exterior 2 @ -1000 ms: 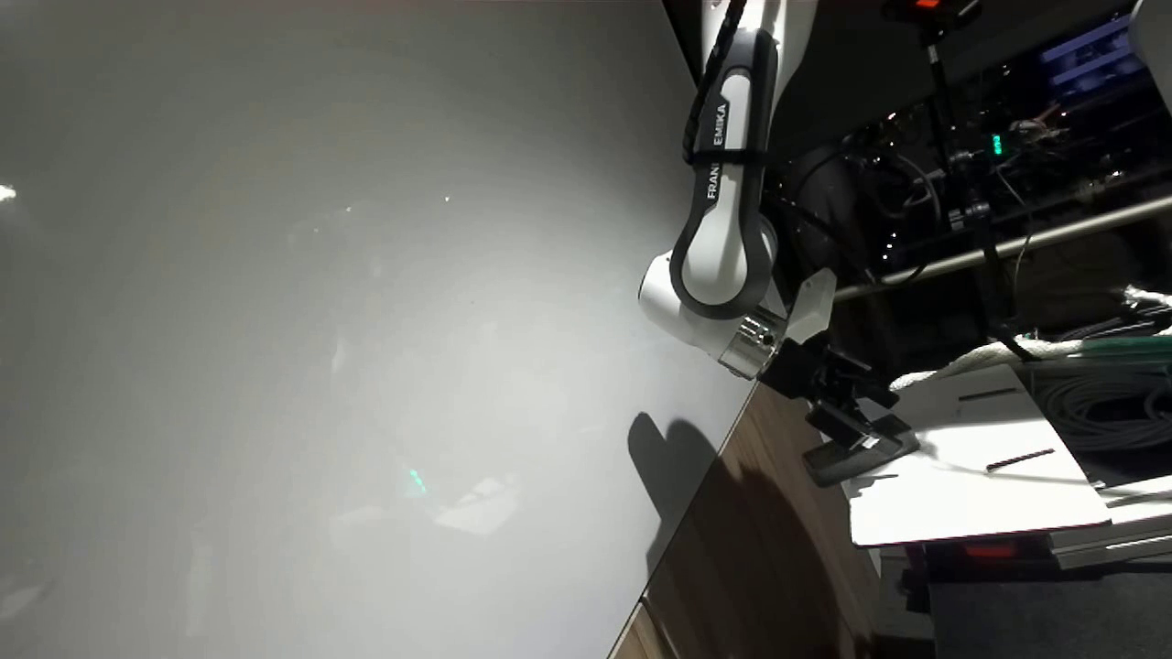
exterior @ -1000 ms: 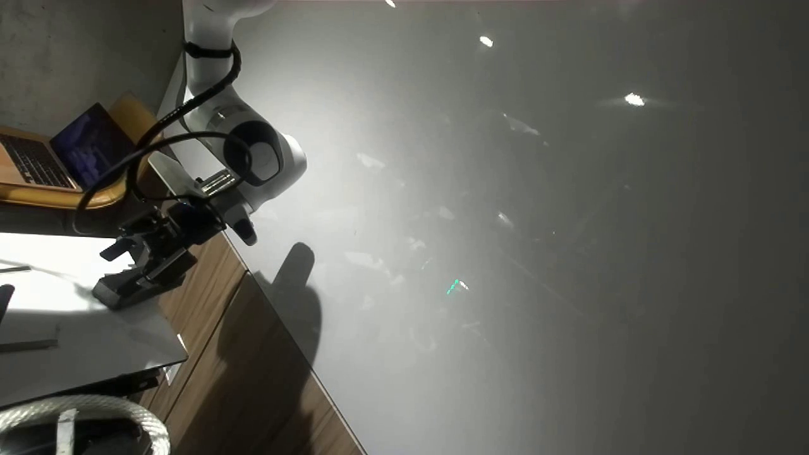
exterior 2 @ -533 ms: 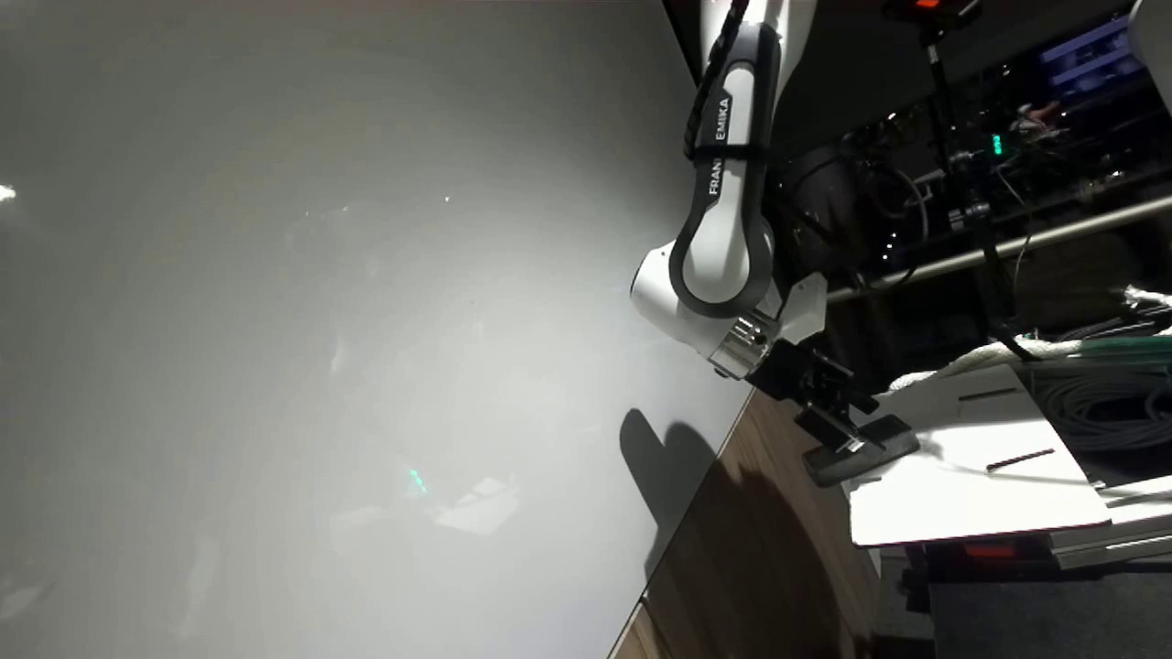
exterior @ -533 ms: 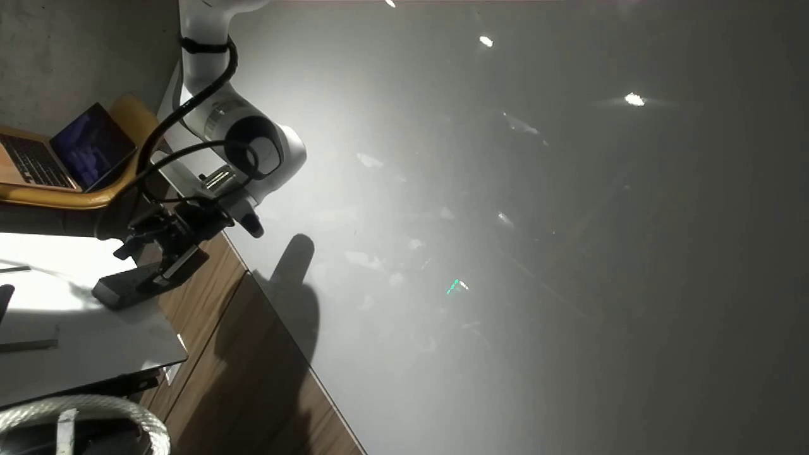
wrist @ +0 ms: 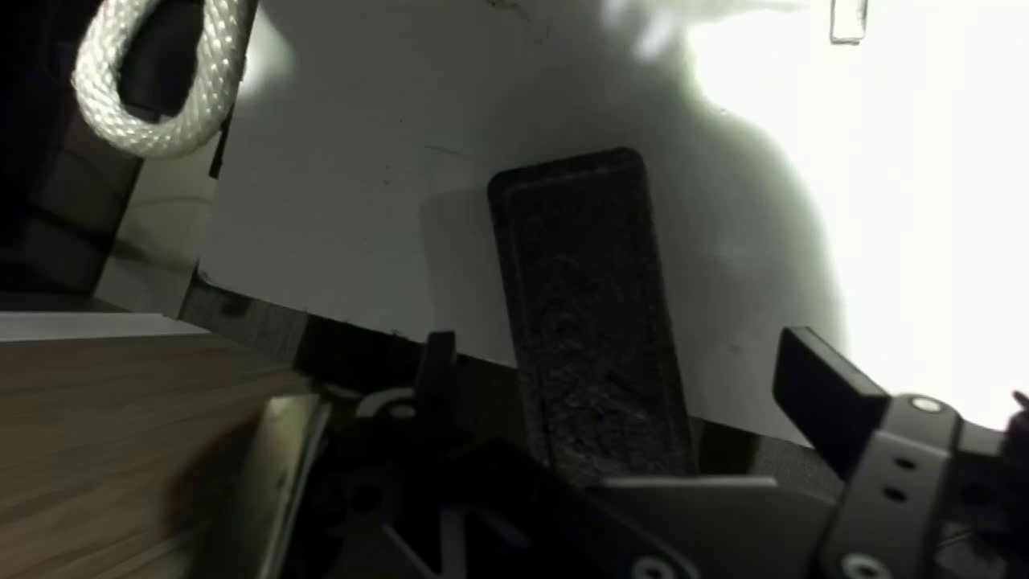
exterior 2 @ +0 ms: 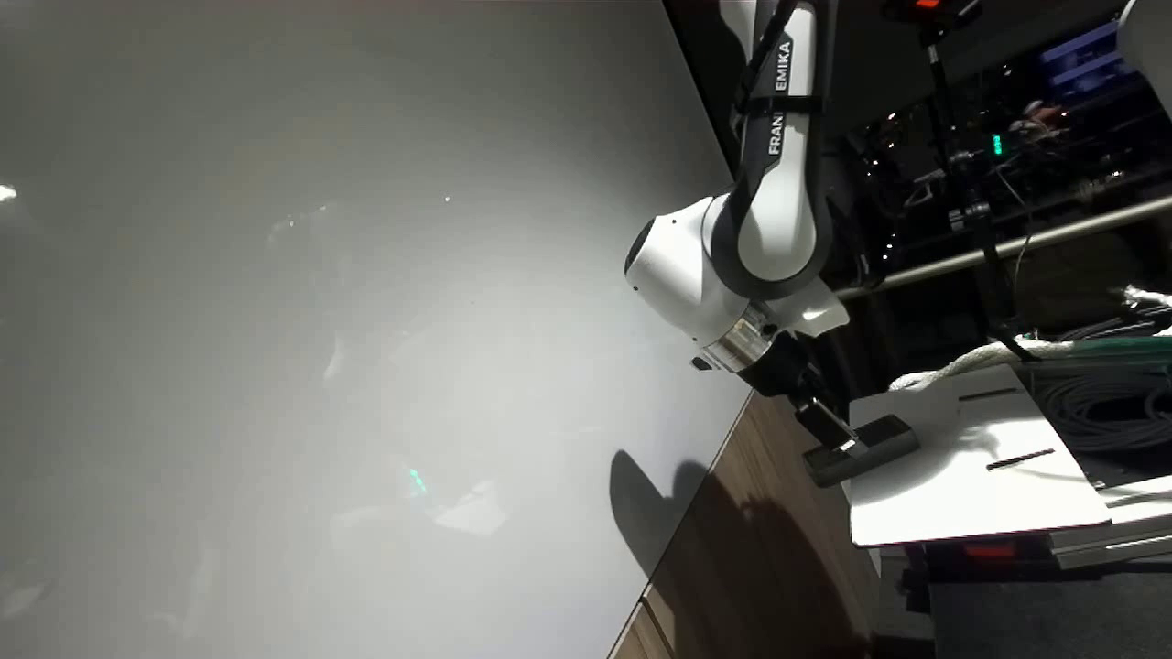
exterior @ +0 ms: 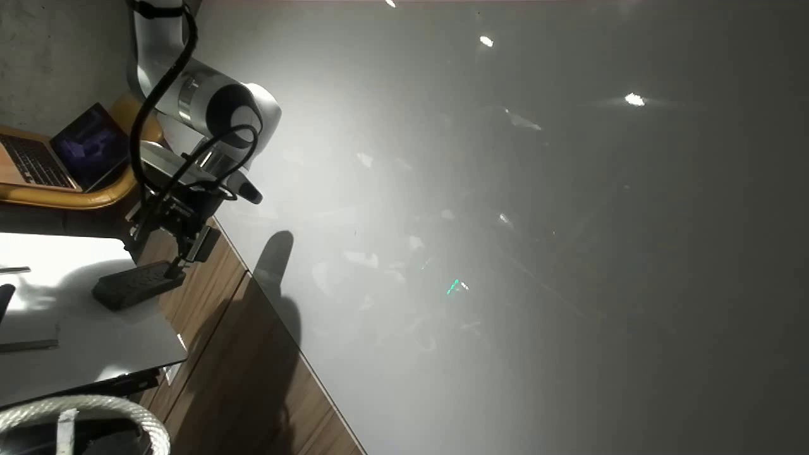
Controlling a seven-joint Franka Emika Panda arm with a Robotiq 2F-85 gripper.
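- Locate block (wrist: 583, 297) on bench (wrist: 346, 225), overhanging bench edge.
- Note pincer (wrist: 619, 358) released, spread astride block, at bench edge.
- Just rotated at bench edge, without shifting block; judge better aligned across block's width.

Wrist view: the worktop (wrist: 346, 201) is blown out from one to three o'clock; the black block (wrist: 591, 310) lies in shade; a pale strip (wrist: 277, 482) near eight o'clock is out of focus. In both exterior views the arm (exterior 2: 776, 233) casts a distinct shadow (exterior 2: 645, 508) towards six o'clock; glare (exterior: 634, 99) speckles the grey panel (exterior: 537, 221).
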